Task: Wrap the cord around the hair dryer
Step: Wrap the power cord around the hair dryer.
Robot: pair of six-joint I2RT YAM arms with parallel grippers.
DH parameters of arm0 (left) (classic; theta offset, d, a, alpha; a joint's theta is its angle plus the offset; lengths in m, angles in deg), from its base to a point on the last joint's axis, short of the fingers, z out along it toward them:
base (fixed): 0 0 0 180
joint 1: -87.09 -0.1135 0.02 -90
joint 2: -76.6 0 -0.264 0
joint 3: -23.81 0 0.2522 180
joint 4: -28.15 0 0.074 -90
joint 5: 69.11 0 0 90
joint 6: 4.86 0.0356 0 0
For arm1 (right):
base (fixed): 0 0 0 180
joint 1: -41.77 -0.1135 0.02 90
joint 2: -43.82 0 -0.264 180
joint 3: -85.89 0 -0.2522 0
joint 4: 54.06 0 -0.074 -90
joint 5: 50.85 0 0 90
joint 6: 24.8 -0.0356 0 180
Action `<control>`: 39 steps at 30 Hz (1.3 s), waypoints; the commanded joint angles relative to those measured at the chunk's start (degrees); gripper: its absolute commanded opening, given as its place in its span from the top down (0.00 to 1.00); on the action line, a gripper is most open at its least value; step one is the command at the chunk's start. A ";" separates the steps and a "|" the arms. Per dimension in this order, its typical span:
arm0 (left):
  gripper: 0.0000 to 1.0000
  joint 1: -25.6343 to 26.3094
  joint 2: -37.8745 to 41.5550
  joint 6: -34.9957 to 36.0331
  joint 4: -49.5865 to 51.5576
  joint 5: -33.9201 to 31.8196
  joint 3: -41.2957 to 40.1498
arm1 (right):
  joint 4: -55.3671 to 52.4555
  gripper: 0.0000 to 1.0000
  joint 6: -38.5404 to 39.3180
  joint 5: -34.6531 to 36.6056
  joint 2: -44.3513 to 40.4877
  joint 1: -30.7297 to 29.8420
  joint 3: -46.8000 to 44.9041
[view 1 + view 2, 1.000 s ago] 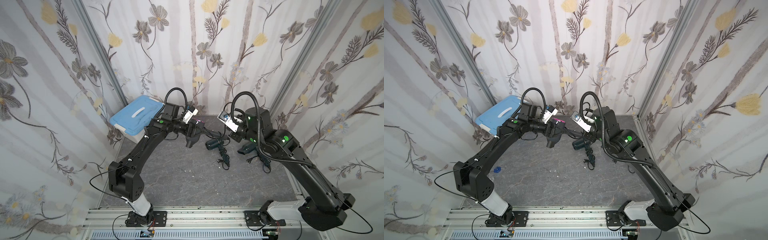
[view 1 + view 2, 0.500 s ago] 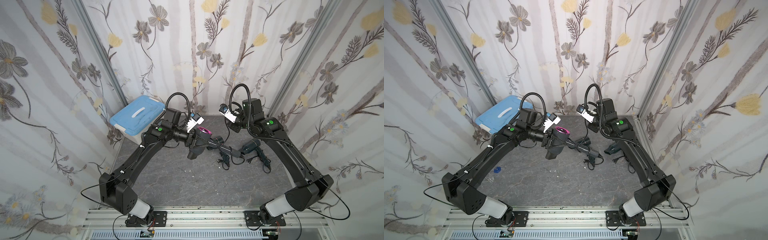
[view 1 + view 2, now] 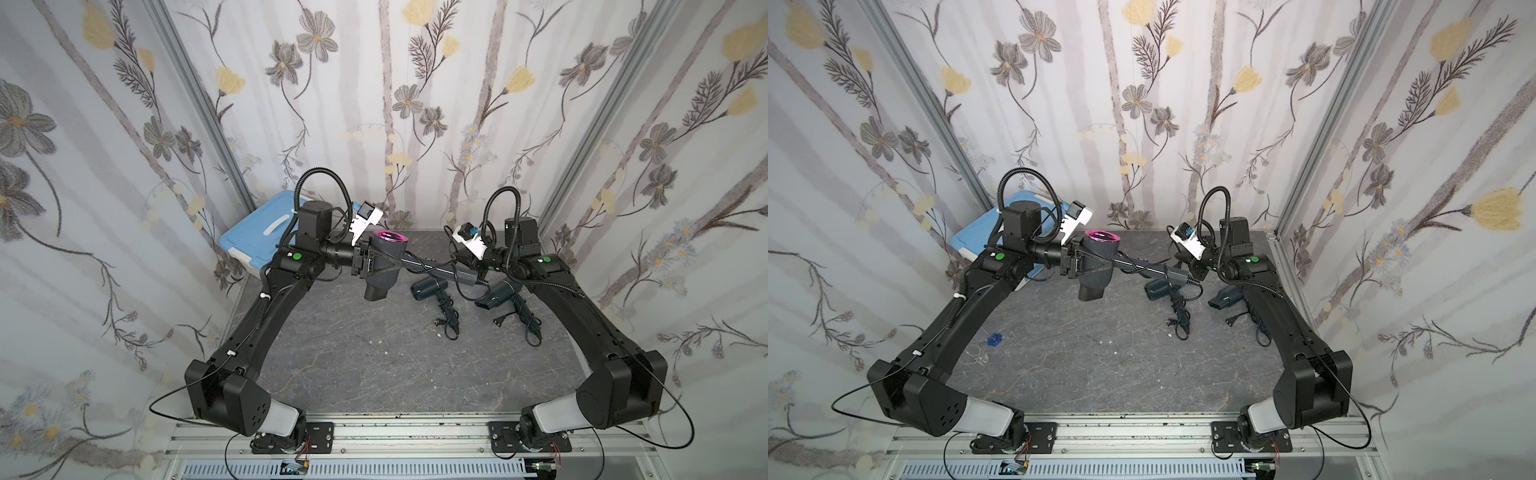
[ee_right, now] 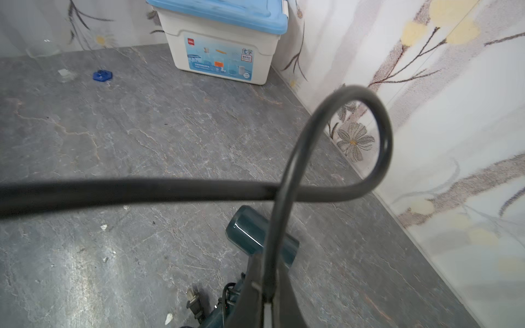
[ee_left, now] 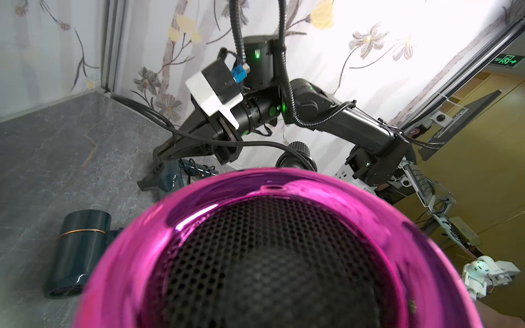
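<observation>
Clamping the grey barrel of the hair dryer (image 3: pixel 379 284) from both sides, the left gripper (image 3: pixel 386 266) holds it in the air just beside the blue-lidded box (image 3: pixel 253 237), on the side away from the corner. Its jaws stand partly apart with the barrel filling the gap. The magenta ring (image 5: pixel 199 215) at the barrel's back faces up and the nozzle points down at the table (image 3: pixel 374 365), while the handle (image 3: pixel 451 272) sticks out roughly level, pointing away from the box. Past the handle's far end, well apart from the box, the right gripper (image 4: pixel 267 275) is closed tight on the cord (image 4: pixel 142 191). In the right wrist view the cord passes between its fingers (image 4: pixel 250 284) and curls into a loop just beyond them. In both top views a slack bend of cord hangs under the handle's end; how many turns already sit on the handle I cannot tell. One teal dryer (image 3: pixel 428 286) and a second teal dryer (image 3: pixel 498 293) lie on the table, farther from the box than the held one. A second ago only a strip of the ring showed from above and the right arm reared high over the table. Now the ring is turned up and that arm lies folded low along the side farthest from the box. Both grips are as they were.
</observation>
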 commanded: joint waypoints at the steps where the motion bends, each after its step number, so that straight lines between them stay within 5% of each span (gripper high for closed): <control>1: 1.00 -2.21 0.34 -9.41 -14.69 2.20 -0.24 | 6.26 1.00 -2.52 -6.93 -0.44 0.47 -2.69; 6: 1.00 -5.76 -1.22 -23.84 -31.28 -2.43 -0.92 | 10.07 1.00 -5.45 -8.17 -1.19 0.48 -8.83; 16: 1.00 -12.50 -5.59 -33.69 -38.83 -13.24 0.58 | 15.93 1.00 -10.51 -9.96 -10.41 -0.30 -21.89; 25: 1.00 -18.67 -9.66 -43.71 -48.55 -19.71 0.92 | 7.75 1.00 -8.77 -1.08 -14.16 -6.49 -22.45; 29: 1.00 -21.14 -10.28 -44.88 -49.63 -19.87 1.21 | 4.13 1.00 -10.35 6.79 -14.13 -9.23 -22.86; 36: 1.00 -21.88 -10.70 -43.13 -46.19 -21.29 2.35 | -2.96 1.00 -9.76 9.61 -12.31 -15.90 -20.53; 39: 1.00 -19.90 -10.98 -35.71 -36.47 -22.22 5.35 | -7.97 1.00 -9.11 13.54 -8.91 -22.61 -16.68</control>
